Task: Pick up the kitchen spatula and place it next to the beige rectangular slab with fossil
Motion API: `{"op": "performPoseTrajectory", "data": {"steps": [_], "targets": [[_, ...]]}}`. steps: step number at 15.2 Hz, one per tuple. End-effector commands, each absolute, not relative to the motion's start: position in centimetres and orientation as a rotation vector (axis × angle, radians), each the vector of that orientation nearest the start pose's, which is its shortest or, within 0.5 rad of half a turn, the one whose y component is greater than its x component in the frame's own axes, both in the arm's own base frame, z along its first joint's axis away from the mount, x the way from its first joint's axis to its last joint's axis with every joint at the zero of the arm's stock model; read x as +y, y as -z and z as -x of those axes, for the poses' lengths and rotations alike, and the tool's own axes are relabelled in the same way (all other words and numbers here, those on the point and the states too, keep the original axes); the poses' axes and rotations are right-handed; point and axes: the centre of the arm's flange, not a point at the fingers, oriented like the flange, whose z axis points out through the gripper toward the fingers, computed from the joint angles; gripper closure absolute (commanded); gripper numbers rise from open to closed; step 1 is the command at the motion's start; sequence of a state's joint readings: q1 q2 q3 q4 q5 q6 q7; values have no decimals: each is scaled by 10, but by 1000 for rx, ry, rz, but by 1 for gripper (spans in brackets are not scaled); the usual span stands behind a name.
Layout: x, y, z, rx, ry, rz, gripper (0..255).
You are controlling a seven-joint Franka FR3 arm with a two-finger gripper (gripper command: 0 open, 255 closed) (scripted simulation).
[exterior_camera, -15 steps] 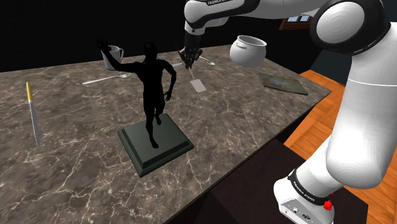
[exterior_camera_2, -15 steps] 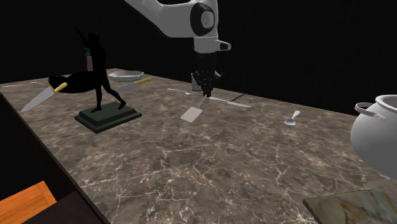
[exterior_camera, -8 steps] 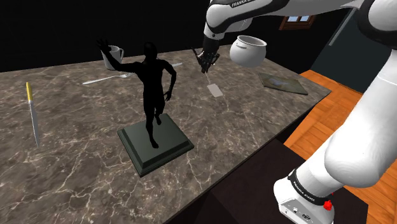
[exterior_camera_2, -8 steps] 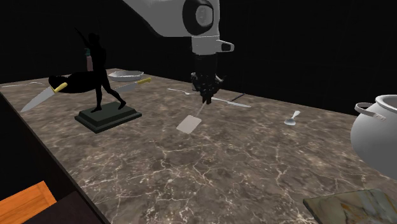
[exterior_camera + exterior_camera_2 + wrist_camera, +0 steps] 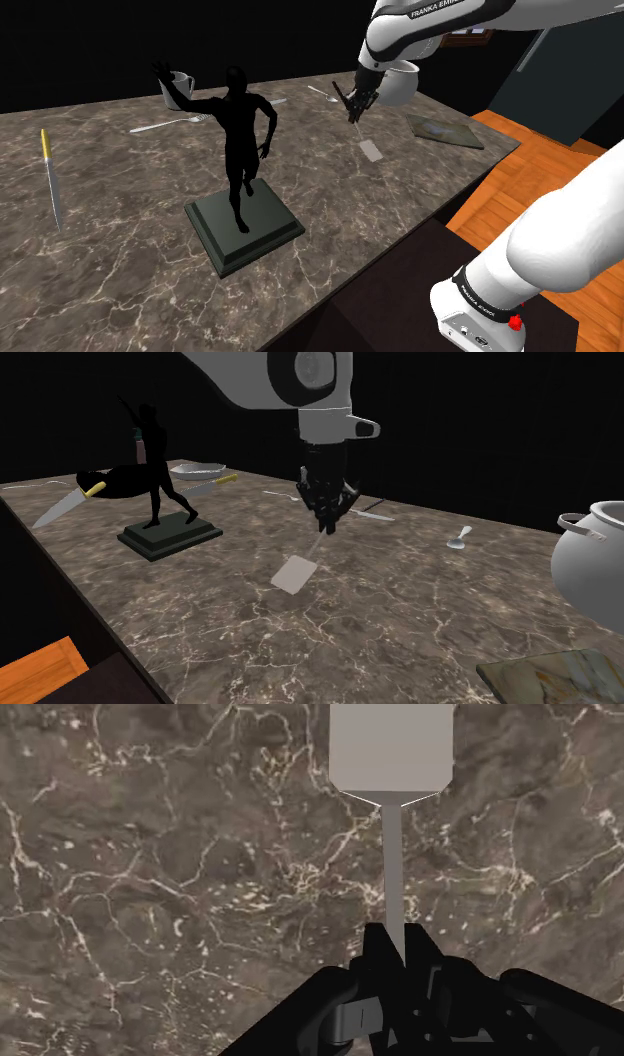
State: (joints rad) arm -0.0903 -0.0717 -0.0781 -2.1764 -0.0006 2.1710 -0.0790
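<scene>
My black gripper (image 5: 353, 106) is shut on the thin handle of a pale grey spatula (image 5: 370, 148), which hangs blade down above the dark marble counter. From the second exterior view the gripper (image 5: 326, 524) holds the spatula (image 5: 293, 573) tilted, its flat blade just over the stone. Looking along the hand, the fingers (image 5: 380, 947) clasp the handle, and the square blade of the spatula (image 5: 392, 749) lies beyond them. The flat rectangular slab (image 5: 445, 131) rests near the counter's corner, to the shoulder view's right of the gripper; the slab (image 5: 555, 677) also lies at the second exterior view's lower right.
A black figure statue (image 5: 240, 140) on a dark square base (image 5: 243, 231) stands mid-counter. A white pot (image 5: 598, 557) sits near the slab. A yellow-handled knife (image 5: 49, 170), a spoon (image 5: 166, 125), a cup (image 5: 179, 85) and a small spoon (image 5: 460, 537) lie around. Wooden floor (image 5: 590, 300) lies beyond the counter edge.
The gripper has carried the spatula toward the shoulder view's right, away from the statue and closer to the slab. Its grasp on the handle is unchanged.
</scene>
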Motion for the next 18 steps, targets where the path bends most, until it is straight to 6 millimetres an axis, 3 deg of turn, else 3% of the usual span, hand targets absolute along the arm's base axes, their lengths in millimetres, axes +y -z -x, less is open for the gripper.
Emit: {"op": "performPoseTrajectory", "data": {"steps": [1,18], "targets": [[-103,-428,-497,139,104,3139,255],[-221,-428,-312,139,104,3139,255]]}}
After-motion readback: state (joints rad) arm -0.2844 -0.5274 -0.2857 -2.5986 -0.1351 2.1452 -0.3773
